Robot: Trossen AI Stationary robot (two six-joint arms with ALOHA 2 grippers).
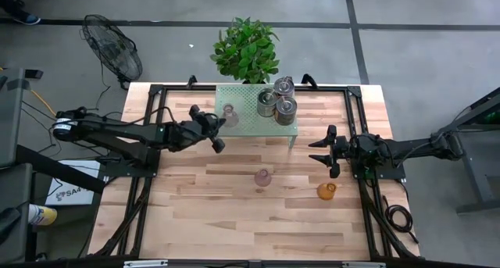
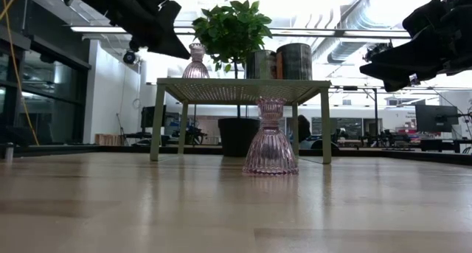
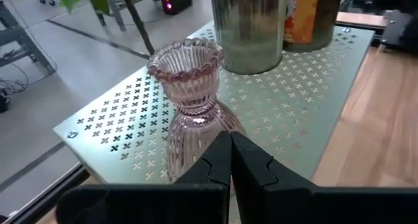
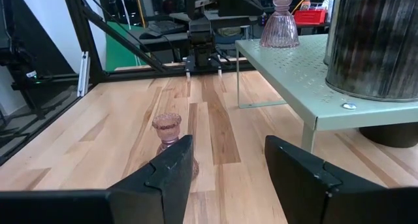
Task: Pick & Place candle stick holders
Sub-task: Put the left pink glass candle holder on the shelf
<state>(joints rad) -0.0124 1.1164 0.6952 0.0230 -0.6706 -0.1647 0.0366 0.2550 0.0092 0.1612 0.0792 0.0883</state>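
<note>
A pale pink glass holder (image 1: 228, 116) stands upright on the green perforated shelf (image 1: 246, 96), near its left end. Three silver holders (image 1: 277, 100) stand on the shelf's right part. My left gripper (image 1: 220, 124) is shut, its fingertips (image 3: 230, 145) right at the near side of that pink holder (image 3: 192, 100). A second pink holder (image 1: 263, 177) and an amber holder (image 1: 326, 191) stand on the table. My right gripper (image 1: 319, 151) is open and empty above the table, right of the shelf, facing the second pink holder (image 4: 171, 136). My left gripper's shut fingertips stand level against the lower body of the pink holder (image 3: 196, 136) on the shelf, and they cover that spot; I cannot tell whether they touch it. The holder stands upright on its base.
A potted plant (image 1: 246, 49) stands behind the shelf's far edge. A floor fan (image 1: 113, 53) stands off the table at the far left. Black frame rails (image 1: 359, 119) run along the table's sides. Bare wood lies toward the near edge.
</note>
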